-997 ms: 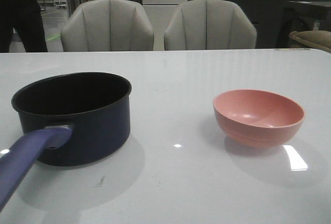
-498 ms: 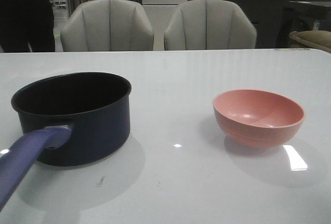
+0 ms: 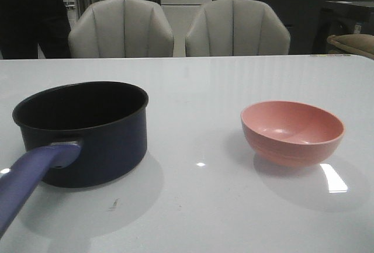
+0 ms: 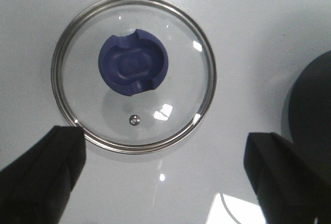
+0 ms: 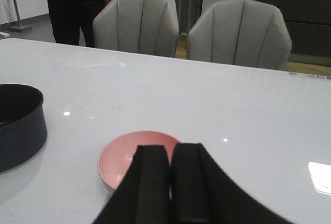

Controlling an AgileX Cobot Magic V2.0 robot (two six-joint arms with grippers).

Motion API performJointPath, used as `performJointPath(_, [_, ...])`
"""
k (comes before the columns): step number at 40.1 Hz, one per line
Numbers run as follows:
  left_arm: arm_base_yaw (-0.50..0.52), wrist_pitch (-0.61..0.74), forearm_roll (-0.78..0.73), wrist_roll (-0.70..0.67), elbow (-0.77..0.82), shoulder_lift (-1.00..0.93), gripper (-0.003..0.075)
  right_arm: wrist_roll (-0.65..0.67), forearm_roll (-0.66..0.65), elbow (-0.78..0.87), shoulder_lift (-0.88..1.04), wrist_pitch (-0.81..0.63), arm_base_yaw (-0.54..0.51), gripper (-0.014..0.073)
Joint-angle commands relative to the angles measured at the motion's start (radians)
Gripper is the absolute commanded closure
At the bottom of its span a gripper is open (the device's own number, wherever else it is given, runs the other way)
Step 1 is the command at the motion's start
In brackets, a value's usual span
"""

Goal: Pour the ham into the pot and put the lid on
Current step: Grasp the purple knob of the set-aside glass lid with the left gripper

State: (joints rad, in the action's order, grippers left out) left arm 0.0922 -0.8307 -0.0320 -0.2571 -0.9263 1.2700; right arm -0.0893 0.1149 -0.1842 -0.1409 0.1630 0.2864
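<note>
White tabletop (image 3: 204,206) is shared by the uncovered pot (image 3: 87,133) and pink bowl (image 3: 292,131), the left gripper (image 4: 160,177) held spread wide above the lid (image 4: 133,73) for a later grasp, the right gripper (image 5: 170,182) pressed closed, empty, in front of the bowl.

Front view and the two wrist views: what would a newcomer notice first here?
On the white table, the dark pot sits at the left, its purple handle pointing toward the camera, and the pink bowl at the right. In the left wrist view, the glass lid lies flat under the open left tool. The right tool is shut before the bowl.
</note>
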Motion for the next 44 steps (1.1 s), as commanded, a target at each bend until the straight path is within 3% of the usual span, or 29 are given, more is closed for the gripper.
performJointPath(1, [0.067,-0.03,0.038,0.031,-0.086,0.059,0.0061,-0.01,0.002,-0.027,-0.008,-0.081,0.0,0.0433])
performJointPath(24, [0.103,-0.179,0.113,0.082,-0.345,0.382,0.0061,-0.01,0.002,-0.027,-0.008,-0.081,0.0,0.0433])
performJointPath(44, [0.134,-0.176,0.115,0.077,-0.386,0.502,0.0061,-0.01,0.002,-0.027,-0.008,-0.081,0.0,0.0433])
